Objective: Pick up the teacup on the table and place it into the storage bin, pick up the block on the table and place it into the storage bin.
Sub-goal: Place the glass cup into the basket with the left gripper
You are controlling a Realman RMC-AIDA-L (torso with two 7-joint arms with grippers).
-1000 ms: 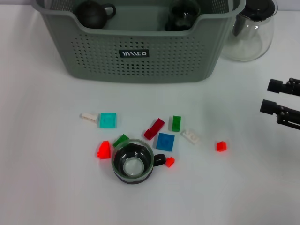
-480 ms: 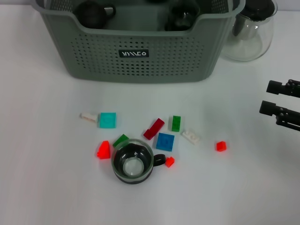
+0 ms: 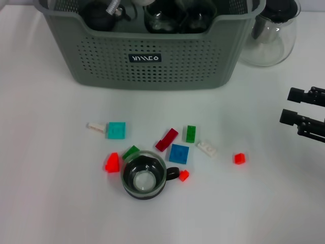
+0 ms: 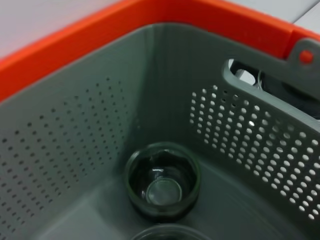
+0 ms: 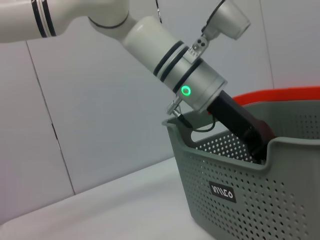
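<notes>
Left gripper (image 5: pixel 255 145) dropped into storage bin (image 3: pixel 152 61) at 12 o'clock, glass teacup (image 3: pixel 163 20) newly inside; jaws hidden, can't tell. Right gripper (image 3: pixel 297 108) idled at 3 o'clock, jaws spread. Second teacup (image 3: pixel 144 175) and blocks not yet binned.

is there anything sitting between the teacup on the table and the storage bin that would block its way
Only low blocks: a green block, a dark red block and a blue block lie flat between the teacup and the storage bin. A lifted cup would probably pass over them.

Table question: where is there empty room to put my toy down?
Bare table lies left of the red block and between the basket and the blocks. It is crowded around the teacup.
</notes>
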